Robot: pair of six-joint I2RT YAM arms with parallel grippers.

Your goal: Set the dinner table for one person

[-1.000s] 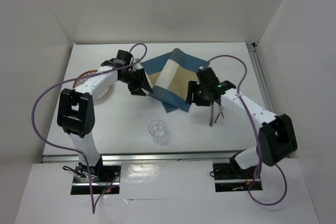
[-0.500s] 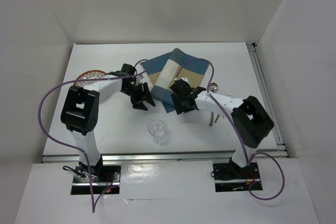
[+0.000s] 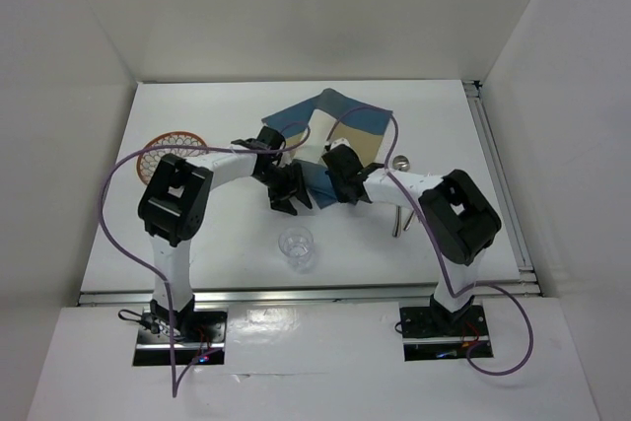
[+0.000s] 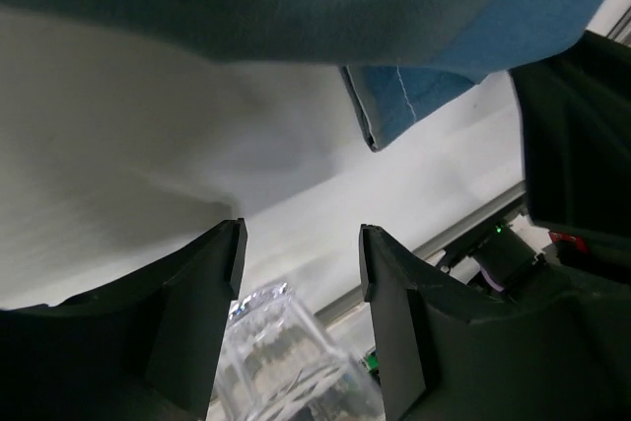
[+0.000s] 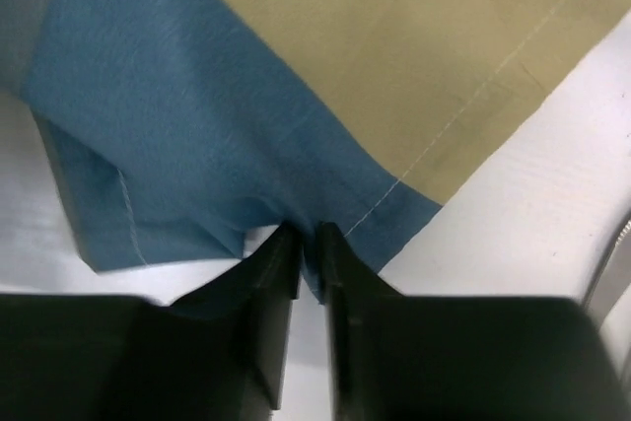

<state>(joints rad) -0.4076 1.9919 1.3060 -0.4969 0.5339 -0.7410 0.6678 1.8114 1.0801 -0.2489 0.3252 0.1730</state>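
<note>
On the desk (image 3: 217,234), a patterned plate (image 3: 168,141) lies toward the left edge, and a clear glass (image 3: 297,246) stands upright by the near edge. The left gripper (image 3: 288,191) hangs with its fingers apart beside the striped placemat (image 3: 335,105), whose blue hem the right gripper (image 5: 309,244) clamps. The desk is plain white and flat, lying under everything.

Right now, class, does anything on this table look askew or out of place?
Yes: the striped placemat sits diagonally to the edges of the dinner table, and its near blue edge is pinched in the right gripper and lifted, so it is not flat.
</note>
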